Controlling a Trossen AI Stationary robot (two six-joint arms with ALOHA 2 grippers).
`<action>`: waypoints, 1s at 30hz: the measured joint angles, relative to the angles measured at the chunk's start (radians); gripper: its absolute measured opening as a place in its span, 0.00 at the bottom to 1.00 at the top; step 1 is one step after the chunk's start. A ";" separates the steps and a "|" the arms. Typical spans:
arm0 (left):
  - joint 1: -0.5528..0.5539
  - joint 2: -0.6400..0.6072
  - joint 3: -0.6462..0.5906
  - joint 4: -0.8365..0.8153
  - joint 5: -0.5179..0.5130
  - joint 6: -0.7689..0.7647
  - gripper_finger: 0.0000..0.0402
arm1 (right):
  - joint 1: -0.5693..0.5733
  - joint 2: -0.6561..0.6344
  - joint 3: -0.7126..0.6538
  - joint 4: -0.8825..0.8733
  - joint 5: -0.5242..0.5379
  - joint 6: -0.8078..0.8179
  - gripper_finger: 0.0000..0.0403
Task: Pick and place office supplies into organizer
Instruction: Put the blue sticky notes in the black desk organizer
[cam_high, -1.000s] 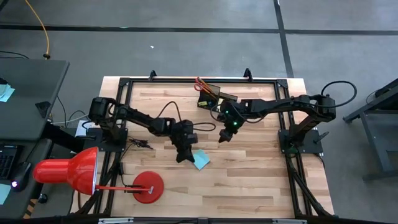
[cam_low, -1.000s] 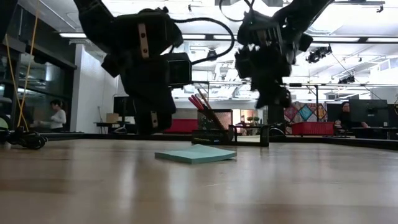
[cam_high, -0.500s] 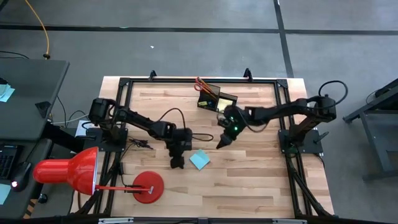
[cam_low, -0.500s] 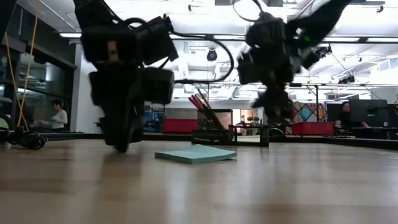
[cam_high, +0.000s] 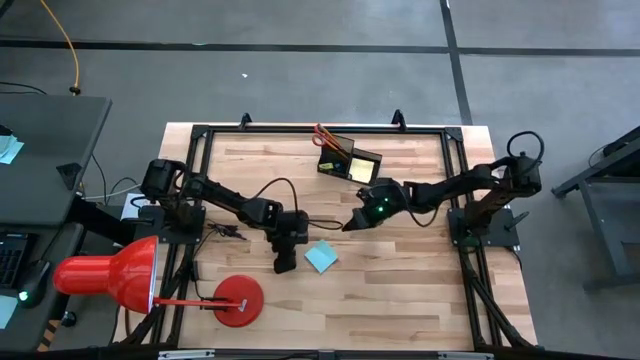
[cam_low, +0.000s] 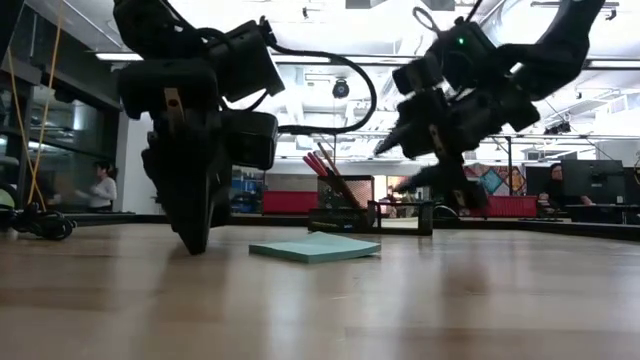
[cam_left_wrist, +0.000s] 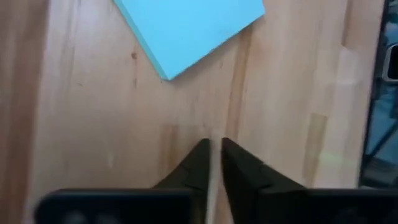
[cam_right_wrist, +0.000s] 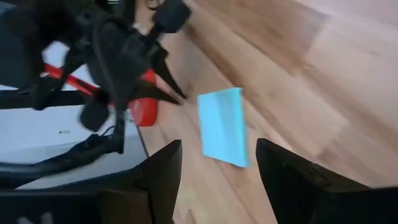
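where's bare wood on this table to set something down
Free: the whole near strip of the table right of the lamp base, and the far-left patch beside the organizer. Crowded: the middle, where the left claw, blue pad and right claw sit close together.

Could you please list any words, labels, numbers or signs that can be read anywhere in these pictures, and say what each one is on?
None can be read.
Blue sticky-note pad: its top sheet is blank.
Organizer: no label shows.
Red desk lamp: no marking shows.
White surface beside the lamp base in the right wrist view: a small dark mark, too blurred to read.
Left claw and right claw: no lettering shows.
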 joint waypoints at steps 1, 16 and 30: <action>0.000 0.000 0.000 0.000 -0.012 0.021 0.05 | 0.000 0.000 0.010 -0.001 0.002 0.000 0.50; 0.002 0.001 0.000 0.105 -0.090 0.054 0.01 | 0.063 0.000 0.058 -0.236 0.114 0.052 0.49; 0.010 0.001 0.000 0.131 -0.088 -0.018 0.00 | 0.131 0.080 0.059 -0.288 0.074 -0.004 0.49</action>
